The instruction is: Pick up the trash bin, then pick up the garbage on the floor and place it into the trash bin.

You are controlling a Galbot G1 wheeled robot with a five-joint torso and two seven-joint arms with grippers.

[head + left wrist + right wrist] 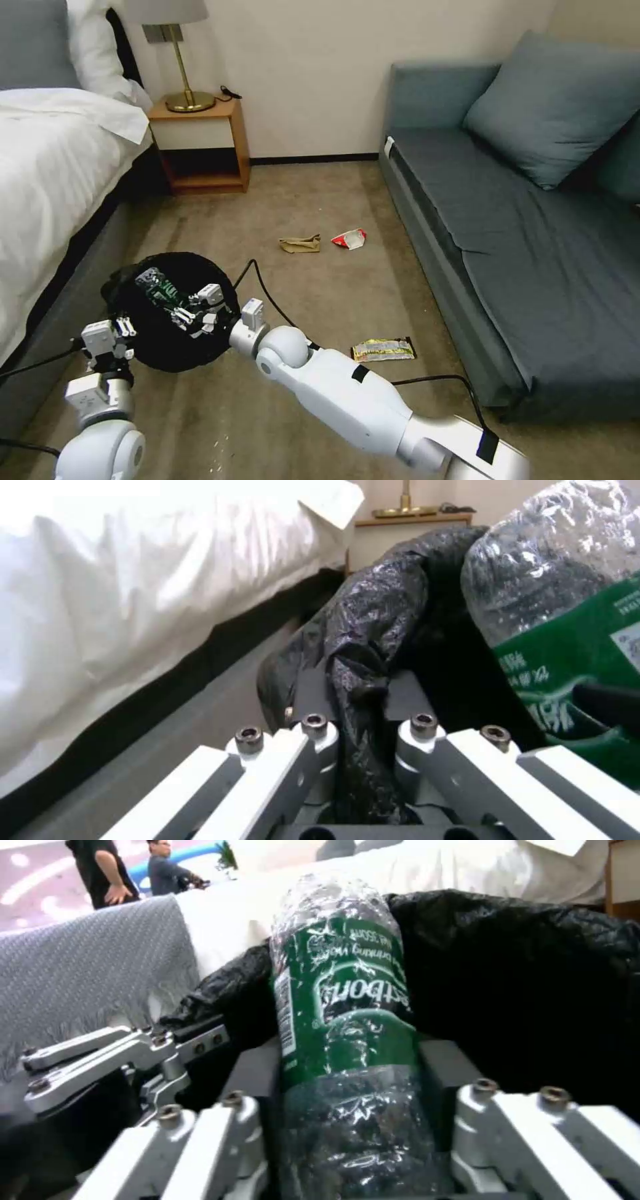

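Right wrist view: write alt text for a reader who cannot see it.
The right gripper is opening around a crinkled clear bottle with a green label, at the mouth of the black-lined bin. The left gripper clamps the bin's rim beside it, with a white bed behind.

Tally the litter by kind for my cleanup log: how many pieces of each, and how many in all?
Clear bottle with green label, in the opening right gripper over the trash bin: 1
Yellow-black snack wrapper on the floor: 1
Crumpled tan paper: 1
Crumpled red-white wrapper: 1
Total: 4
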